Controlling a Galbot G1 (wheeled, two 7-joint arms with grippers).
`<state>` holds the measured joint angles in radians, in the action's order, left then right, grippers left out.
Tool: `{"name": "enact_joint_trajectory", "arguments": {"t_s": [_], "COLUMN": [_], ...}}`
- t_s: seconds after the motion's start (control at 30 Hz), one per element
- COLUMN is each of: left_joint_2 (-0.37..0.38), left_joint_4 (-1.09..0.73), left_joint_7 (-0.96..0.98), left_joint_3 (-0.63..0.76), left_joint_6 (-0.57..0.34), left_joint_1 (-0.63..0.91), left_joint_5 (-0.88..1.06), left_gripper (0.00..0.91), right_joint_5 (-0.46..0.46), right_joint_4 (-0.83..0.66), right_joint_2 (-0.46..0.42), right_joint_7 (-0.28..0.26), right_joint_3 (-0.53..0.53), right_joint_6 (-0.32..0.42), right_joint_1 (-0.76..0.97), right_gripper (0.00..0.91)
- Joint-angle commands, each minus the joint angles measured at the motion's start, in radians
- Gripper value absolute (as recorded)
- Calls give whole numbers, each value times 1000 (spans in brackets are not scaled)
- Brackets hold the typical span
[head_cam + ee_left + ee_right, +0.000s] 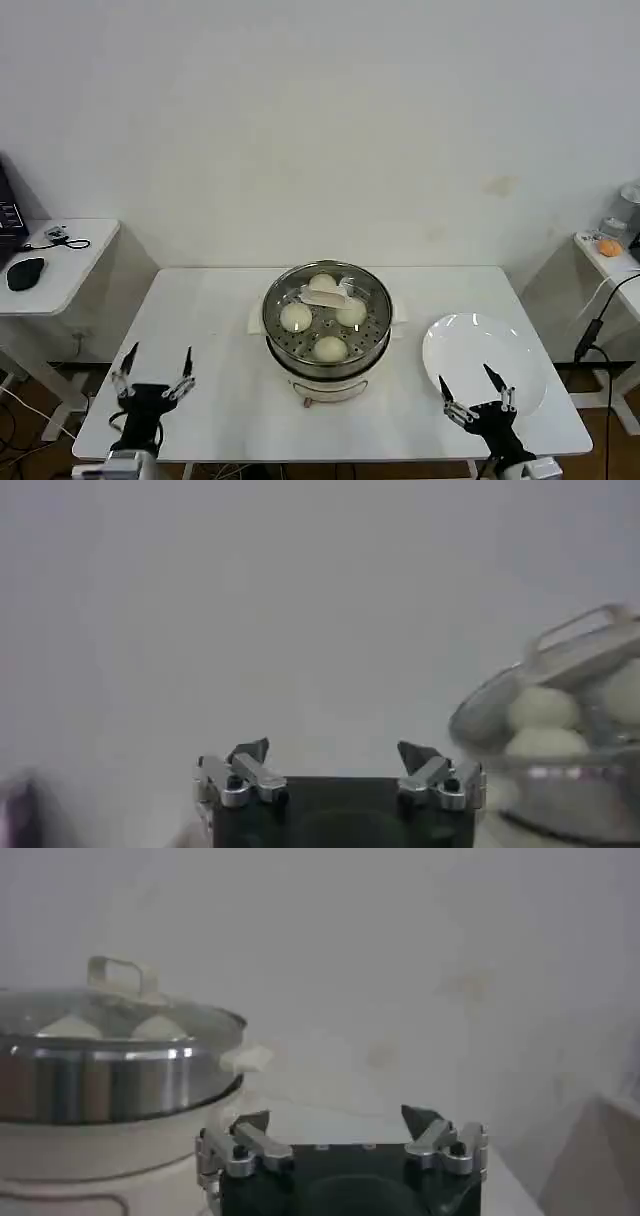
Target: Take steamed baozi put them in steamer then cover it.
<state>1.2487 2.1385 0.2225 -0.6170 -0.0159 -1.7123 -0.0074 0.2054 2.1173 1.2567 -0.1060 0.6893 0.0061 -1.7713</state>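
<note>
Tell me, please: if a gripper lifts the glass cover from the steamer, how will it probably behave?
The cover looks like clear glass with a metal rim, so probably rigid, fragile and rather heavy. Its bar handle is the only raised part, likely the safest grip. It sits flat on the steamer, so it should lift straight off without tipping.

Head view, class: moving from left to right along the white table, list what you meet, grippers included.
left gripper → steamer holding the steamed baozi under the cover → white plate → right gripper
</note>
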Motion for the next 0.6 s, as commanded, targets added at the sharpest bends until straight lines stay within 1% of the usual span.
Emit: {"name": "enact_joint_trajectory", "arguments": {"t_s": [0.03, 0.2, 0.3, 0.6], "left_joint_2": [47, 50, 60, 68], "left_joint_4": [-48, -64, -53, -66], "left_joint_7": [50, 27, 30, 1], "left_joint_3": [-96, -92, -93, -85], "left_joint_6": [-170, -161, -136, -136], "left_joint_1": [-155, -158, -152, -159], "left_joint_5": [-173, -118, -121, -92], "left_gripper": [907, 907, 907, 907], "right_joint_5": [78, 67, 60, 50], "right_joint_4": [0, 2, 4, 11], "right_joint_2": [-75, -76, -74, -60], "right_joint_7": [-4, -3, -1, 17], "right_joint_3": [-30, -46, -55, -81], "right_joint_6": [-43, -39, -32, -15], "right_joint_1": [-15, -9, -5, -5], "right_gripper": [907, 907, 907, 907]}}
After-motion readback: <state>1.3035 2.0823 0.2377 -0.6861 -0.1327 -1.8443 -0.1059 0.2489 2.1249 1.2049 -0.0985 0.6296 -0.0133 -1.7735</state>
